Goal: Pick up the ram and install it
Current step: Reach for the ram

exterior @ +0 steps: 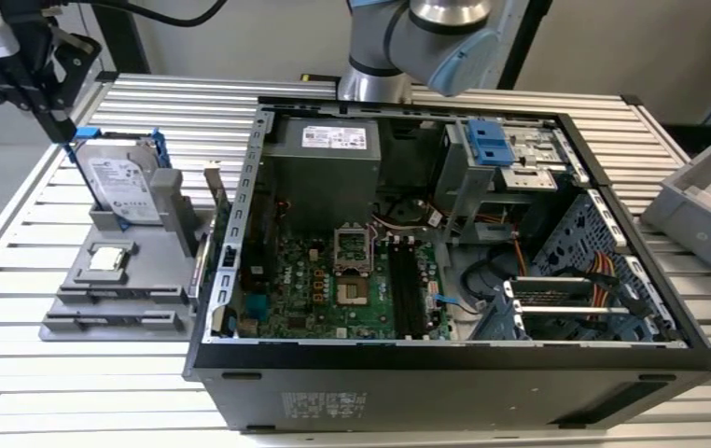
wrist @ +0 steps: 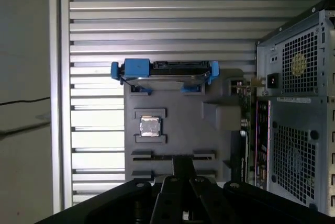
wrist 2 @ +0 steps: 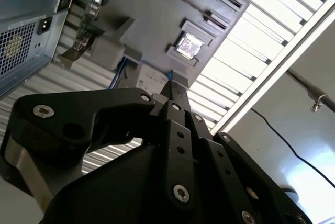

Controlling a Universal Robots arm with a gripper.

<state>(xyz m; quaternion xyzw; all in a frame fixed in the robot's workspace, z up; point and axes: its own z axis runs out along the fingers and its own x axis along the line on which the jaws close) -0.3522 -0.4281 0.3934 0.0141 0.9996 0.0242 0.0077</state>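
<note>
Claw [wrist: 183,165] closed, empty, over grey fixture [wrist: 180,103]. Ram [wrist: 243,119] off claw's side, near case [wrist: 296,109]. Spread your jaws across its 2 faces.

Black gripper [wrist 2: 177,96] with silver screws; grey-blue arm [exterior: 437,42].

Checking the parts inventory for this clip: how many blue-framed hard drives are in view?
1. The hard drive stands upright in the grey holder, to the exterior view's left of the computer case; bays inside the case may hide others.
</note>
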